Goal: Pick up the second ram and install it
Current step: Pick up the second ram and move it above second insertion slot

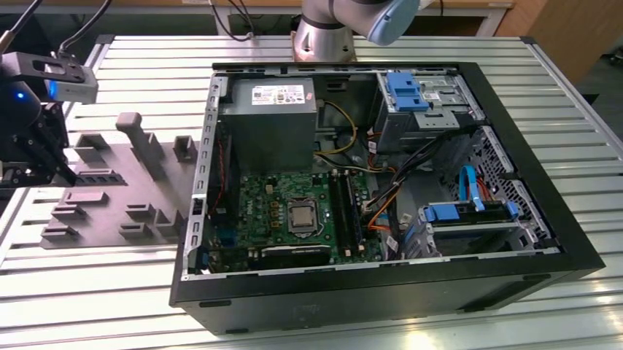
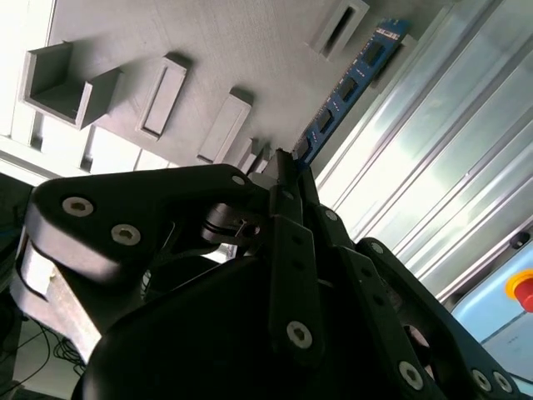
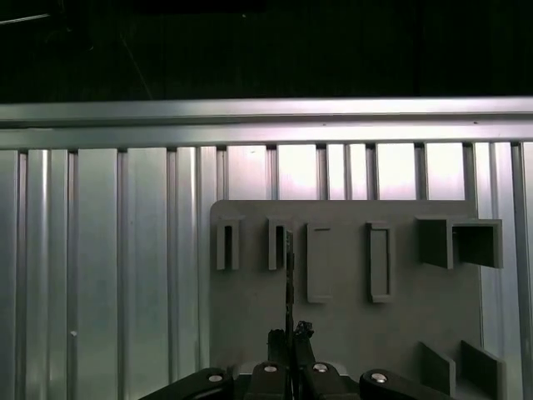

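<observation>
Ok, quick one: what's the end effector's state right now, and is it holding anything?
The end effector is closed, holding the second ram over the grey holder tray.

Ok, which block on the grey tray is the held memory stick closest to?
The narrow dark-slotted block neighbouring the wider frames; the second ram in the gripper runs right alongside it, the others stand farther off.

One end of the second ram (image 2: 346,87) is hidden behind the hand (image 2: 283,160); the exterior view's left edge cuts that hand off.
</observation>
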`<state>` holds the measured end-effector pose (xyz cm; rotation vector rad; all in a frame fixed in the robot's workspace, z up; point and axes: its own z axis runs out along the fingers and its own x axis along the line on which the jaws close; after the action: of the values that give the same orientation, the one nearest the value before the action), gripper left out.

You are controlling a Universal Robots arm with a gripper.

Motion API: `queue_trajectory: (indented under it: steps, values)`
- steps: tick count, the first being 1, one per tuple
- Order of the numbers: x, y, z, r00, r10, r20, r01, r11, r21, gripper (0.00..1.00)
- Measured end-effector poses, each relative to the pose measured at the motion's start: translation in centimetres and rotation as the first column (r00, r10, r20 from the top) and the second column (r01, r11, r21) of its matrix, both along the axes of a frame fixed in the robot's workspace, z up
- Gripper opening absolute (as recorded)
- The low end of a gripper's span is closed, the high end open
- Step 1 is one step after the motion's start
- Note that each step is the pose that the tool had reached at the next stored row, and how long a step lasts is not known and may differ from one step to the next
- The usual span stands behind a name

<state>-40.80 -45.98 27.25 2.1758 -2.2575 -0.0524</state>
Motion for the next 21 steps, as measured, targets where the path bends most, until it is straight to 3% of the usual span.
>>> queue_trajectory:
  steps: [21]
  values:
    - [0.0,0.01,0.9,1.0,0.0,0.0003,0.0,1.0,0.0002,0.14]
